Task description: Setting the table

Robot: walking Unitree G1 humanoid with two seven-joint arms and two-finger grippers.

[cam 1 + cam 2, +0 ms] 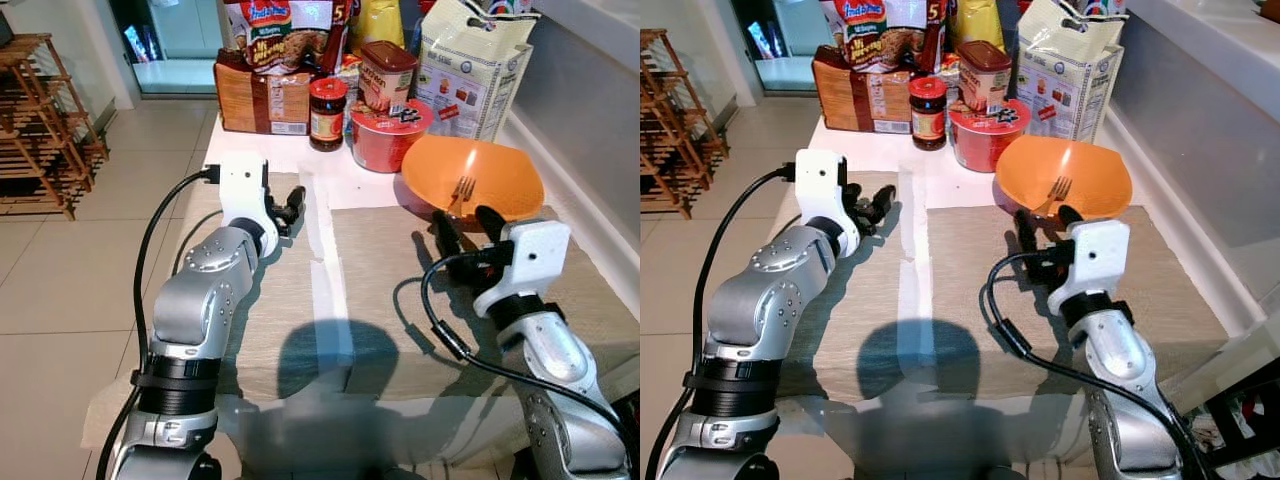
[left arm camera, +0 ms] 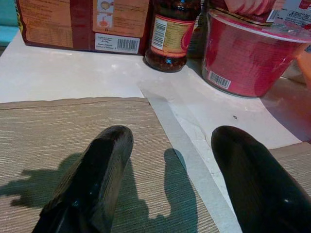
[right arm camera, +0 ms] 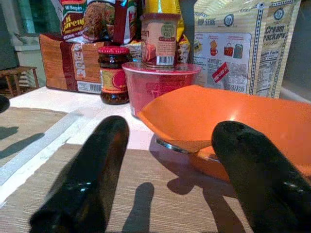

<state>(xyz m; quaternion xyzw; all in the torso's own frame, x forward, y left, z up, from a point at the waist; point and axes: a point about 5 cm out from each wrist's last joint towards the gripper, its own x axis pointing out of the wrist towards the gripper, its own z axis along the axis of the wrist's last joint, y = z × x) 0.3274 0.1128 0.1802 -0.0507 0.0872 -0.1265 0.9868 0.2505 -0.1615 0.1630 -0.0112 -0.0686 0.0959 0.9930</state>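
An orange bowl (image 1: 474, 177) with a metal fork (image 1: 462, 188) inside rests at the far edge of the right beige placemat (image 1: 400, 300). My right gripper (image 1: 466, 226) hovers open just in front of the bowl, nothing between its fingers (image 3: 92, 179). My left gripper (image 1: 292, 208) is open over the far corner of the left placemat (image 1: 270, 300), its fingers (image 2: 92, 179) empty. A white strip of table (image 1: 325, 280) separates the two mats.
Groceries crowd the back of the table: a brown box, a red-lidded jar (image 1: 327, 113), a red noodle cup (image 1: 390, 133), a cracker bag (image 1: 470, 65). A wooden rack (image 1: 40, 120) stands on the tiled floor to the left. A grey wall runs along the right.
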